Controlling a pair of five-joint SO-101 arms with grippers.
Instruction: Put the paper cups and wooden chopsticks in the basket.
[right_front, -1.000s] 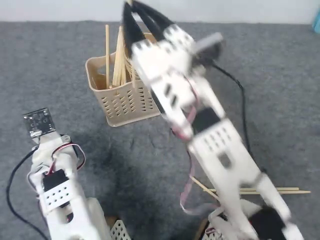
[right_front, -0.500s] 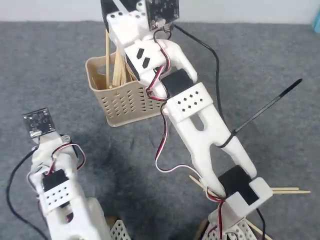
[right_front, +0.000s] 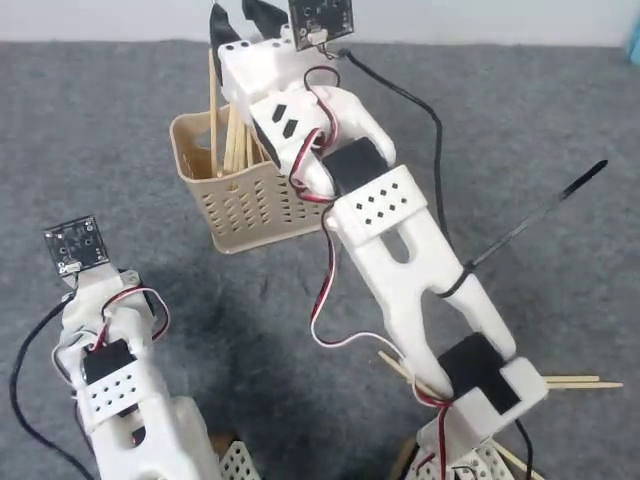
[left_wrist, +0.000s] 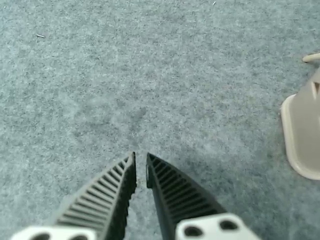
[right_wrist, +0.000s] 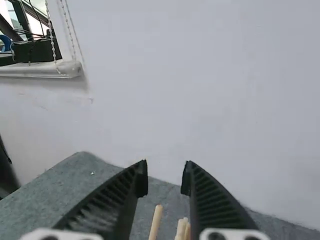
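Your right gripper (right_wrist: 164, 177) sits high over the far side of the basket (right_front: 250, 205), facing the pale wall (right_wrist: 210, 75). Its jaws stand parted with a plain gap, and nothing is held between them. The tips of the standing chopsticks (right_front: 236, 125) show just below that gap in the right wrist view.

The basket stands upright on the grey mat (right_front: 120, 130), toward the far side of the table. The standing chopsticks lean inside it against its far-left part, their ends well above the rim.

The loose chopsticks (right_front: 570, 381) lie flat on the mat beside the base of your right arm, well apart from the basket. Part of them is hidden under the arm, so you cannot count them with certainty.

Your left gripper (left_wrist: 141, 160) hangs over the grey mat at the near left of the table. Its fingers are drawn almost together, only a thin slit between the tips, and it grips nothing. A corner of the basket shows off to one side in the left wrist view
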